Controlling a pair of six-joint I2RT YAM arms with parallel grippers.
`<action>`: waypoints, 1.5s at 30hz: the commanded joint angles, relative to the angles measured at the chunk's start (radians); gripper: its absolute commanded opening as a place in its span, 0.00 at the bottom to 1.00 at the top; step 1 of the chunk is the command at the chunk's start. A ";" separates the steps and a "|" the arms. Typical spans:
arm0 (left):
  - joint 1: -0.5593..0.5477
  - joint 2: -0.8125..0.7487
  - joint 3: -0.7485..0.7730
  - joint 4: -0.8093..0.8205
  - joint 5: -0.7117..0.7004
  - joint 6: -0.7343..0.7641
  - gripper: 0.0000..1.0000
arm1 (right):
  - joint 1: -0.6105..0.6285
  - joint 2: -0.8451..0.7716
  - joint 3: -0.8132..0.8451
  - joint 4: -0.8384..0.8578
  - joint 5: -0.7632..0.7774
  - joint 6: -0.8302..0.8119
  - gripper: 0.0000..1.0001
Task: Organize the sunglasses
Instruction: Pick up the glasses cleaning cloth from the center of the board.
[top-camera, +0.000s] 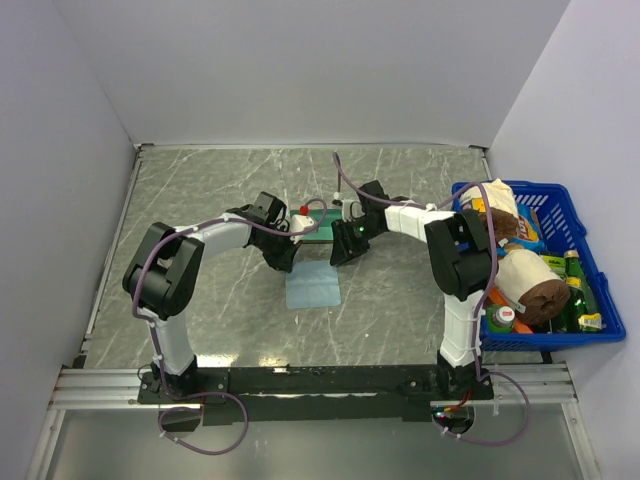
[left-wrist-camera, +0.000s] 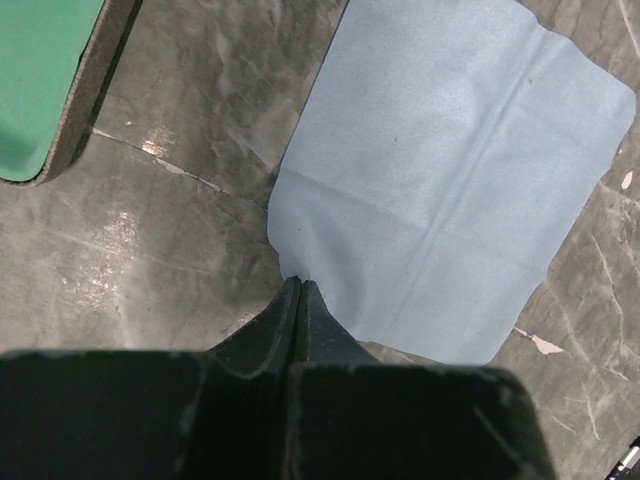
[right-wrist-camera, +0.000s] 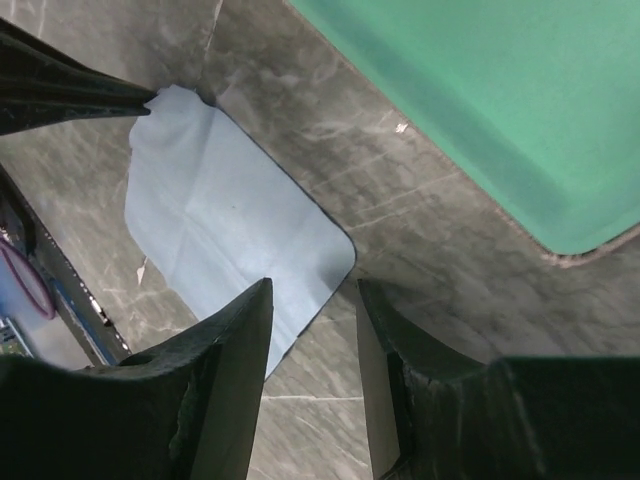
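Sunglasses: not to be made out in any view.

Left gripper (left-wrist-camera: 297, 285): fingers pressed together, tips touching one corner of the light blue square cloth (left-wrist-camera: 450, 180). Whether they pinch the fabric cannot be told.

Right gripper (right-wrist-camera: 315, 290): fingers parted, holding nothing, poised over the cloth's neighbouring corner.

Cloth: flat on the grey marble counter (top-camera: 200, 190), mid-width, closer to the near edge.

Grey-brown rectangular case with green lining (top-camera: 322, 222): open, just beyond the cloth toward the far edge, near both grippers.

Blue plastic basket (top-camera: 560, 338): at the right edge, filled with goods.
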 joint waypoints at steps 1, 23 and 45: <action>0.001 -0.045 -0.012 0.011 0.028 -0.004 0.01 | 0.011 0.014 0.045 0.012 0.046 0.028 0.46; 0.001 -0.054 -0.016 0.005 0.042 0.001 0.01 | 0.033 0.054 0.049 0.032 0.065 0.035 0.41; 0.001 -0.062 -0.014 0.000 0.059 0.006 0.01 | 0.039 0.058 0.055 0.009 0.063 0.019 0.29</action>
